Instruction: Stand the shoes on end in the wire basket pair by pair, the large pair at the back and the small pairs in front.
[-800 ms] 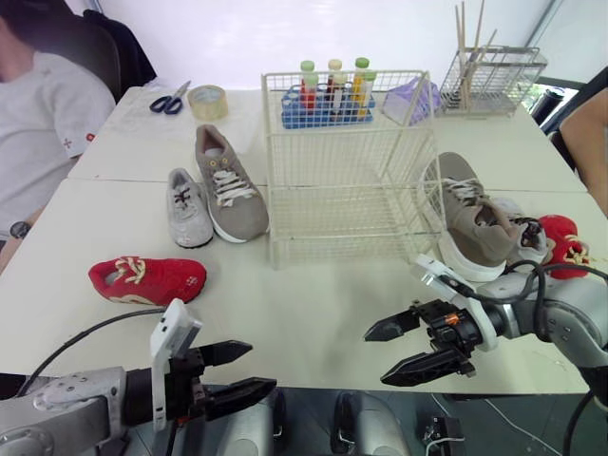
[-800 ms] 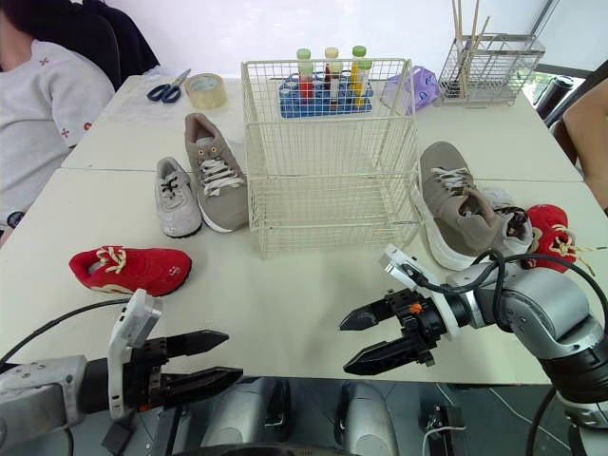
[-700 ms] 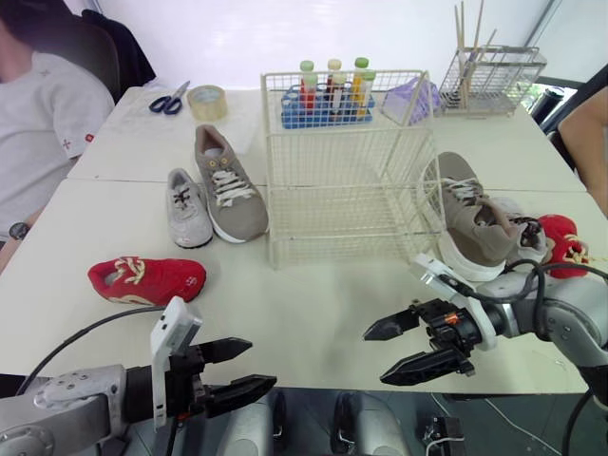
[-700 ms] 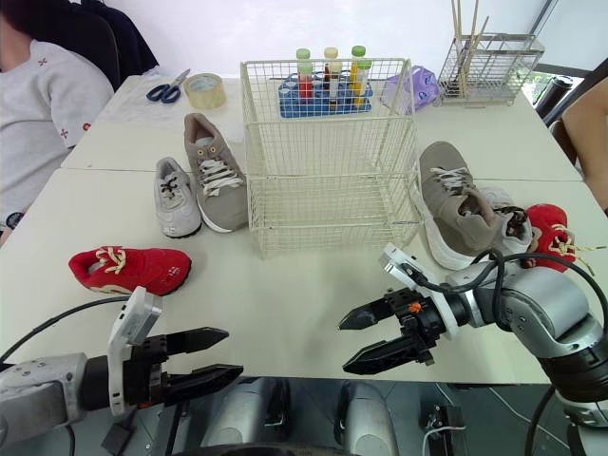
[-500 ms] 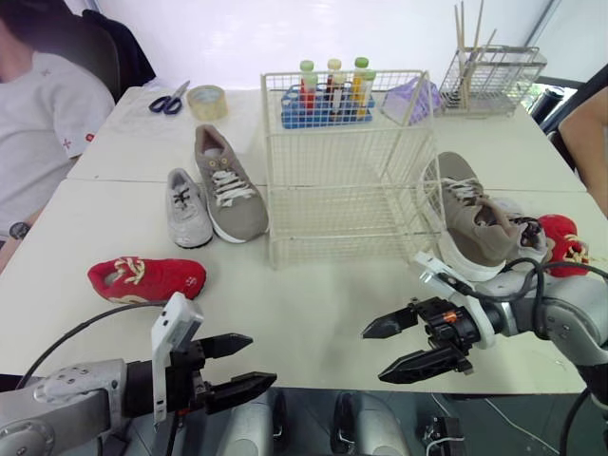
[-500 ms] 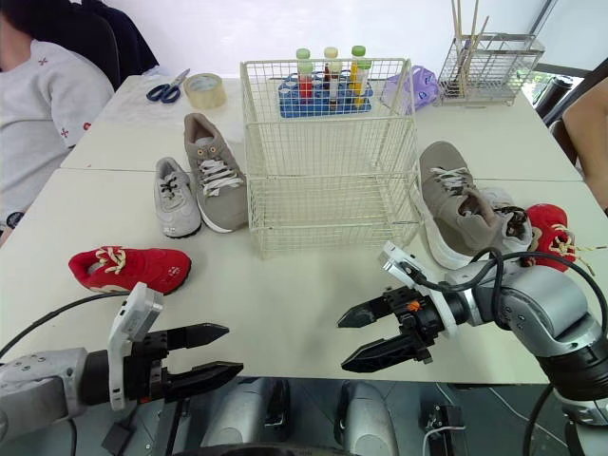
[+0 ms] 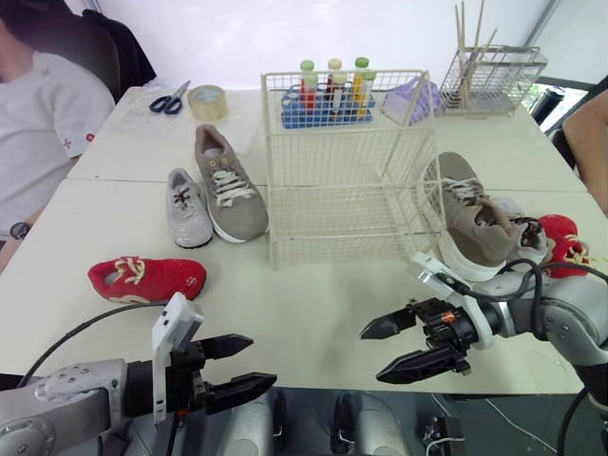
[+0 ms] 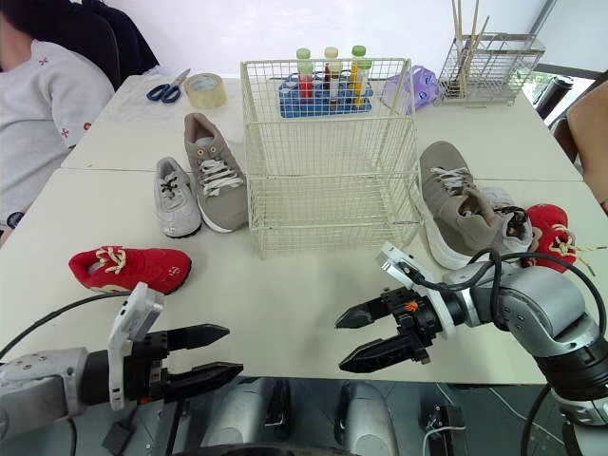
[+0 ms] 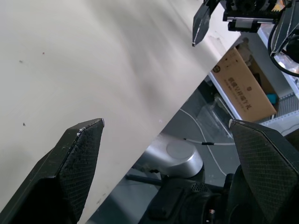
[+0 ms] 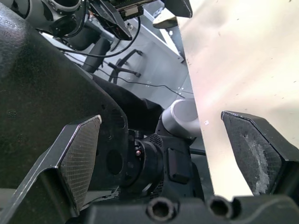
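Wire basket (image 7: 347,228): white, empty, upright at the middle of the table (image 7: 313,304), open top facing up.
Large pair: grey-brown, split to either side of the basket. Left large shoe (image 7: 228,185) flat on its sole just beside the left wall, toe toward the near edge. Right large shoe (image 7: 472,228) flat on its sole just beside the right wall; touching the wire or not, cannot tell.
Small grey pair: split too. Left small grey shoe (image 7: 189,209) flat, touching the outer side of the left large shoe. Right small grey shoe (image 7: 528,237) mostly hidden behind the right large shoe.
Small red pair: left red shoe (image 7: 147,279) alone on the table's left front part, lying crosswise, well apart from the basket. Right red shoe (image 7: 564,242) at the far right, just beside the right small grey shoe.
Left tool (image 7: 258,363): black fingers spread wide, holding nothing, low at the table's near edge, pointing right, apart from the left red shoe.
Right tool (image 7: 371,355): black fingers spread wide, holding nothing, over the near edge, pointing left, in front of the right large shoe and apart from it.
Back of the table: scissors (image 7: 169,100), tape roll (image 7: 207,101), blue rack of bottles (image 7: 328,95) right behind the basket, purple bundle (image 7: 410,98), wire caddy (image 7: 489,76) with sticks.
Far left corner: person (image 7: 47,123) in a white shirt, seated.
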Robot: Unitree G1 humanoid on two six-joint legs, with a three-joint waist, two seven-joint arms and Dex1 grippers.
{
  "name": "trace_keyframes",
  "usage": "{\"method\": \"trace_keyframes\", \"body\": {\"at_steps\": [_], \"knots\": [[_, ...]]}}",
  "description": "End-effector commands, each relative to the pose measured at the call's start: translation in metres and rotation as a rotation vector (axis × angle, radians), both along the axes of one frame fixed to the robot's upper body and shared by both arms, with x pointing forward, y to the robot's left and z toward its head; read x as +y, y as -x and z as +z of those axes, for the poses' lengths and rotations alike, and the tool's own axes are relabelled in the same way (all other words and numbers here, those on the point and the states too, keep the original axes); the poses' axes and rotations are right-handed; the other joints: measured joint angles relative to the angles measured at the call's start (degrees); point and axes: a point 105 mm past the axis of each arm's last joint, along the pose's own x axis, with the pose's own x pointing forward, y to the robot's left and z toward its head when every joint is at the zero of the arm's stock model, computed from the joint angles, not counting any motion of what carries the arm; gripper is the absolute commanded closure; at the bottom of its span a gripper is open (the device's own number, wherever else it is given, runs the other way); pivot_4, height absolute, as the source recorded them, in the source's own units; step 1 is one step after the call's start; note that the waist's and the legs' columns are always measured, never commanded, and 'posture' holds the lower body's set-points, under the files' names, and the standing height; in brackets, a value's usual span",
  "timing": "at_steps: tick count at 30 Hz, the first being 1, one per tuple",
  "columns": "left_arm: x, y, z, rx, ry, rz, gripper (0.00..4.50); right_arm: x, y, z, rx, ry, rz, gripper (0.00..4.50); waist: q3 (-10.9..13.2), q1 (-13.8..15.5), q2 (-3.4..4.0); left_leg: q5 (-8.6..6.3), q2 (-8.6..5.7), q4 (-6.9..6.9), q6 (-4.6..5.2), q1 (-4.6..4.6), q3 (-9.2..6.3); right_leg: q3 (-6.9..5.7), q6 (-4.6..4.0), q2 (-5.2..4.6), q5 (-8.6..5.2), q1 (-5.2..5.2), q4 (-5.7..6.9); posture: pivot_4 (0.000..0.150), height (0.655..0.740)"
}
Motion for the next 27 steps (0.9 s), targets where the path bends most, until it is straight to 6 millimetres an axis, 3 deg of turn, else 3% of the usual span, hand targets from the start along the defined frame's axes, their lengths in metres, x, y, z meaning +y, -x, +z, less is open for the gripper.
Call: {"method": "trace_keyframes", "body": {"at_steps": [1,8,11,14,16,19,21,23,27], "knots": [[-0.004,0.002,0.001,-0.004,0.006,-0.029,0.03,0.002,0.002,0.004,-0.045,0.005,0.013,0.0,0.0,-0.02,0.0,0.0,0.0,0.0,0.0,0.0,0.0,0.0,0.0,0.0,0.0,0.0,0.0,0.15,0.74],[-0.003,-0.006,0.005,-0.029,-0.009,-0.051,0.03,-0.001,0.001,0.006,-0.047,0.011,-0.002,0.0,-0.01,0.01,-0.02,0.0,0.0,0.0,0.0,0.0,0.01,0.01,0.02,0.01,0.01,0.0,0.0,0.15,0.74],[-0.003,-0.008,0.008,-0.034,-0.009,-0.066,0.03,0.0,0.002,0.011,-0.058,0.002,-0.005,0.0,-0.04,0.12,-0.09,0.18,0.3,-0.11,-0.35,-0.03,1.05,1.06,-0.17,0.27,0.05,-0.84,0.15,0.15,0.74],[-0.002,-0.008,0.009,-0.044,-0.034,-0.09,0.03,-0.001,-0.001,0.016,-0.159,0.051,0.015,0.0,-0.03,-0.3,-0.07,0.25,0.27,-0.17,-0.14,-0.04,1.22,1.17,-0.11,0.25,0.12,-0.57,0.17,0.15,0.74],[0.004,-0.009,0.018,-0.079,-0.084,-0.119,0.03,-0.001,-0.012,0.042,-0.343,0.096,0.039,0.0,0.03,-0.41,0.01,0.23,0.26,-0.16,-0.1,-0.05,1.27,1.19,-0.01,0.26,0.17,-0.6,0.16,0.15,0.74],[0.017,-0.012,0.049,-0.152,-0.144,-0.16,0.03,-0.004,-0.035,0.112,-0.62,0.099,0.036,0.0,0.3,-1.09,0.15,0.12,0.29,-0.08,-0.05,-0.07,1.41,1.28,-0.19,0.28,0.12,-0.89,0.2,0.15,0.74],[0.022,-0.011,0.07,-0.186,-0.157,-0.187,0.03,-0.004,-0.047,0.142,-0.757,0.104,0.029,0.0,0.33,-1.4,0.12,0.03,0.3,-0.12,0.01,-0.05,1.36,1.26,-0.25,0.29,0.13,-1.02,0.17,0.15,0.74],[0.024,-0.009,0.087,-0.212,-0.163,-0.219,0.03,-0.004,-0.058,0.15,-0.857,0.162,0.066,0.0,0.31,-1.53,0.0,0.05,0.3,-0.2,-0.06,-0.06,1.36,1.24,-0.23,0.31,0.11,-1.01,0.09,0.15,0.74],[0.023,-0.014,0.102,-0.307,-0.229,-0.221,0.03,-0.004,-0.079,0.14,-0.902,0.251,0.165,0.0,0.33,-2.03,-0.08,0.19,0.21,-0.22,0.0,-0.07,1.67,1.35,0.17,0.29,0.16,-0.8,0.12,0.15,0.74]]}}
